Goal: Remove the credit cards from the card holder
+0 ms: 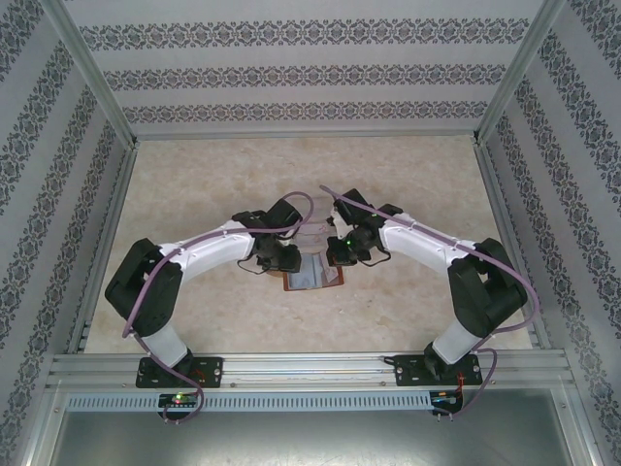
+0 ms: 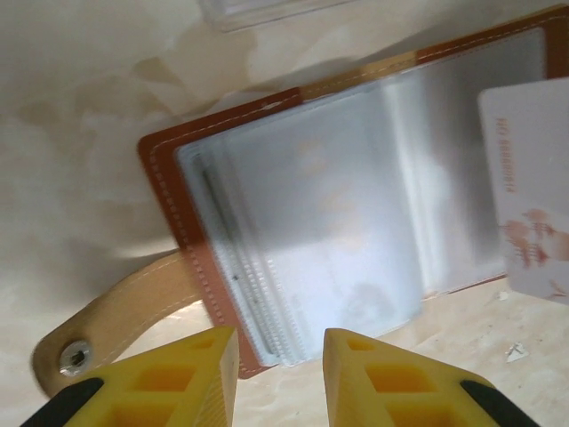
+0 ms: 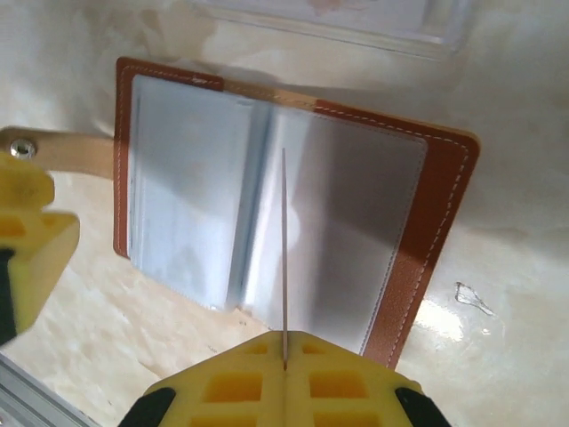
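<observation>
One whitish credit card [image 2: 524,178] with pink-red marks, pinched edge-on in the closed right gripper [image 3: 284,360], standing over the right leaf of the card holder [image 3: 440,222]; whether fully clear of its sleeve, impossible to tell. Holder lying open and flat, clear sleeves [image 2: 311,222] up, strap tab [image 2: 116,311] trailing off its left side. Left gripper [image 2: 280,351] narrowly parted at the holder's near left edge, clamped on nothing that can be made out. Clear plastic stand [image 3: 356,22] just beyond the holder's far edge. Likely trouble: holder dragged or lifted along, with the card snagged in a sleeve and the leather unpinned; card slipping from so slim a pinch.
</observation>
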